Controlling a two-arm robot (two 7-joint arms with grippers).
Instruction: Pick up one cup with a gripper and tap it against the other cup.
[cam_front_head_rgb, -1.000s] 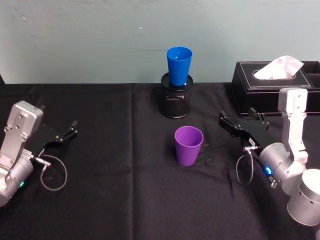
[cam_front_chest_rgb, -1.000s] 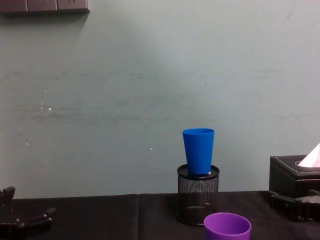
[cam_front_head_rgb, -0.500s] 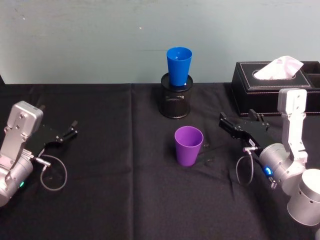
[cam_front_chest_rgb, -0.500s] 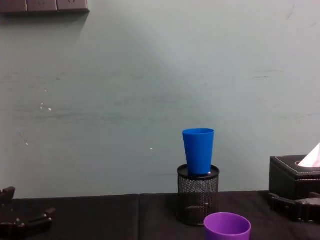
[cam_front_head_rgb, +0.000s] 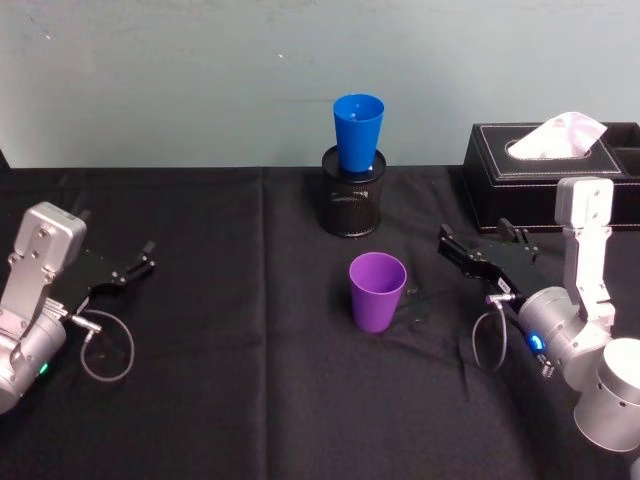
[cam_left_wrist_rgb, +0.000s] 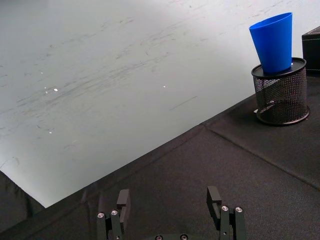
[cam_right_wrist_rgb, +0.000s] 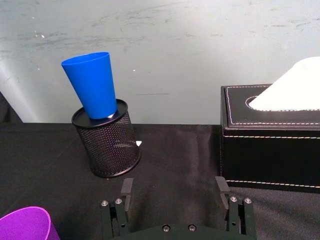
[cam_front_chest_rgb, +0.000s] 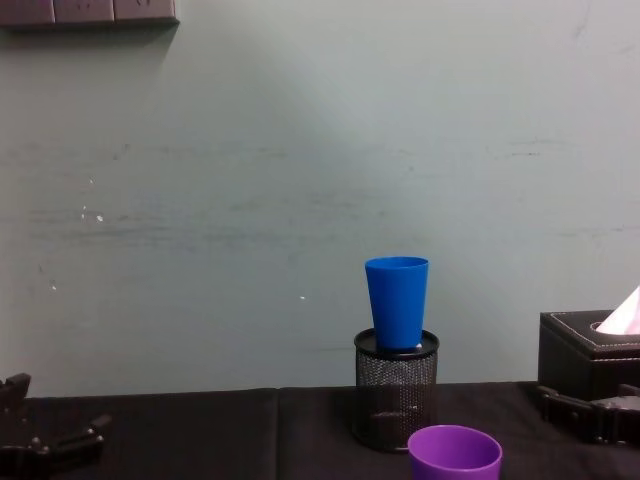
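Observation:
The purple cup (cam_front_head_rgb: 377, 290) stands upright on the black cloth near the table's middle, and its rim also shows low in the chest view (cam_front_chest_rgb: 454, 452). The blue cup (cam_front_head_rgb: 358, 130) sits upright on an upturned black mesh pen holder (cam_front_head_rgb: 350, 198) behind it. My right gripper (cam_front_head_rgb: 475, 236) rests open just right of the purple cup, apart from it, its jaws pointing toward the back. In its wrist view the right gripper (cam_right_wrist_rgb: 174, 187) holds nothing, with the blue cup (cam_right_wrist_rgb: 95, 85) ahead and the purple cup (cam_right_wrist_rgb: 25, 223) at the corner. My left gripper (cam_front_head_rgb: 120, 242) is parked open at the far left.
A black tissue box (cam_front_head_rgb: 545, 180) with white tissue stands at the back right, close behind the right gripper. A pale wall runs right behind the table's far edge. Cable loops hang by both wrists.

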